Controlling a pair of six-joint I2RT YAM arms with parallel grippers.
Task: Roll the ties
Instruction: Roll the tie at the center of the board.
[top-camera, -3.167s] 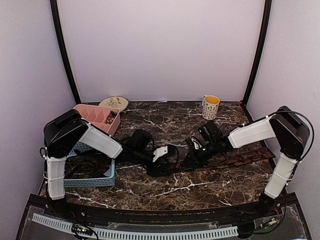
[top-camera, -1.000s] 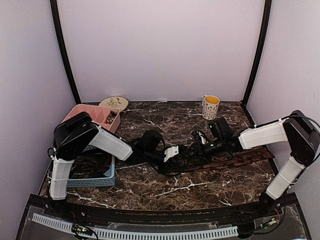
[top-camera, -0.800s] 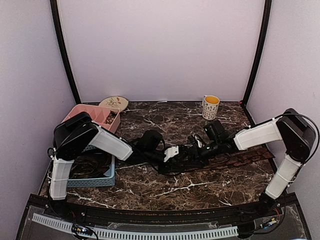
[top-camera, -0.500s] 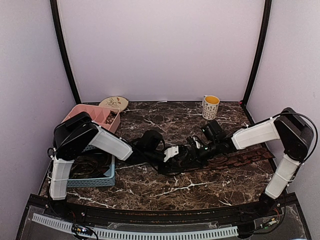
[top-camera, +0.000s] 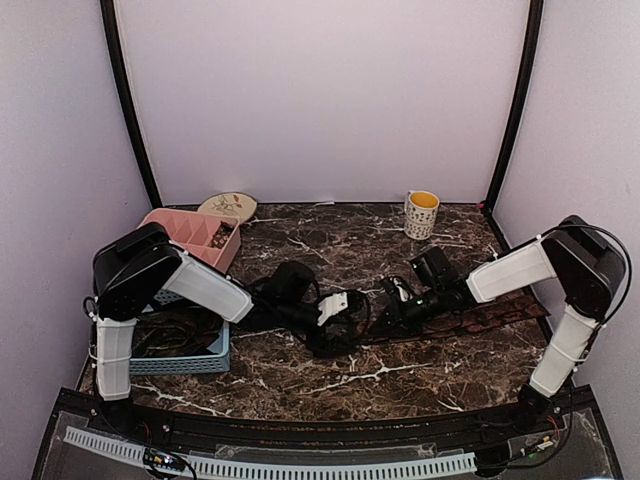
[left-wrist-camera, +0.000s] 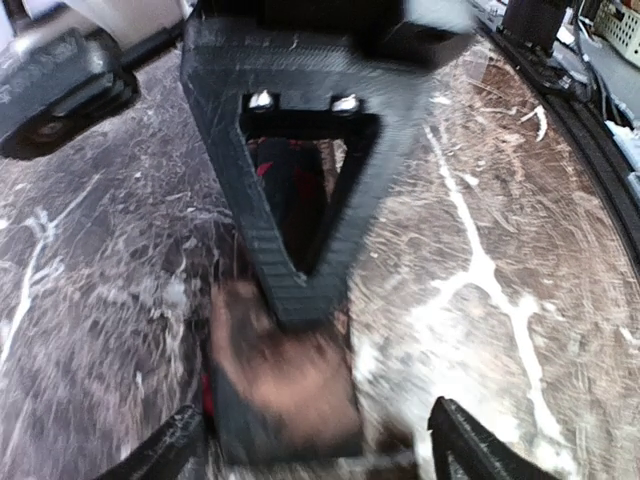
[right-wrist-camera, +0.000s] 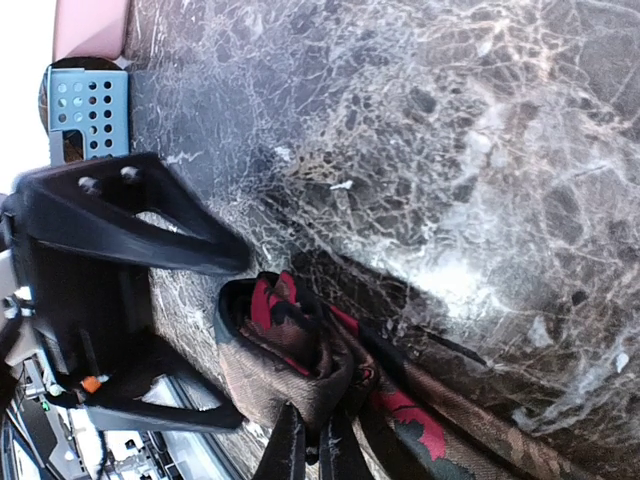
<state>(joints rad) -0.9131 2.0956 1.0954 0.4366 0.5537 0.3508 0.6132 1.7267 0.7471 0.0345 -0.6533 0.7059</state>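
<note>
Right claw (right-wrist-camera: 312, 452): shut, fingertips pinched together on the folded end of the tie (right-wrist-camera: 290, 350). The fabric there is doubled into a loose, partly formed coil, brown with red patches showing in the folds. My right wrist view confirms the grip.

Left claw (left-wrist-camera: 315, 445): open, fingers wide apart, holding nothing. The coiled end of the tie sits between them. That view is blurred, and I cannot tell whether either finger touches the cloth. A triangular finger of my right claw stands directly ahead of the left claw, its tip at the cloth.

Position: both claws meet nose to nose near the middle of the surface (top-camera: 340, 240), low over it. In the overhead view the rest of the tie runs flat from the claws toward the right edge. It is a long reddish-brown patterned strip on the dark marble, lying below my right forearm.

Other items: a blue perforated basket (top-camera: 190, 362) stands at the left edge beside my left arm, with a dark tangle inside that I cannot identify. A pink divided tray (top-camera: 170, 222) sits just behind it. A pale dish (top-camera: 228, 207) lies behind the tray, by the back wall. A white mug (top-camera: 421, 213) with a yellow interior stands upright at the rear, well apart from the tie.
</note>
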